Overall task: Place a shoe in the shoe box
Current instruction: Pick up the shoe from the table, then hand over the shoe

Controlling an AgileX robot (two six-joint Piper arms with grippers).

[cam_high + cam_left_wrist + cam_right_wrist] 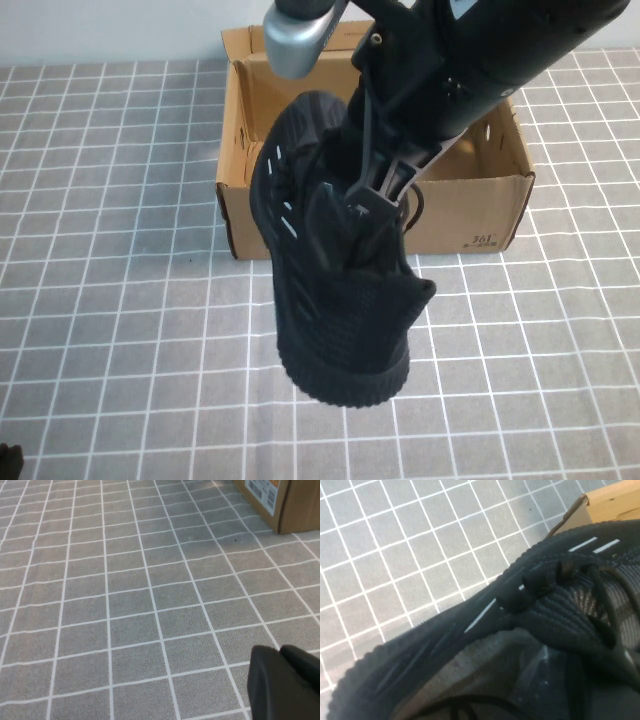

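The black knit shoe (335, 290) hangs in the air, toe down and close to the high camera, in front of the near wall of the brown cardboard shoe box (470, 215). My right gripper (368, 200) is shut on the shoe at its collar, with the arm reaching in from the upper right. In the right wrist view the shoe (560, 610) fills about the lower right half of the picture, with its laces and white stripes showing, and a corner of the box (615, 505) lies behind it. My left gripper (280, 652) is shut and empty, low over the mat at the near left.
A grey mat with a white grid (120, 300) covers the table. The box is open at the top. A box corner with a barcode label (265, 492) shows far off in the left wrist view.
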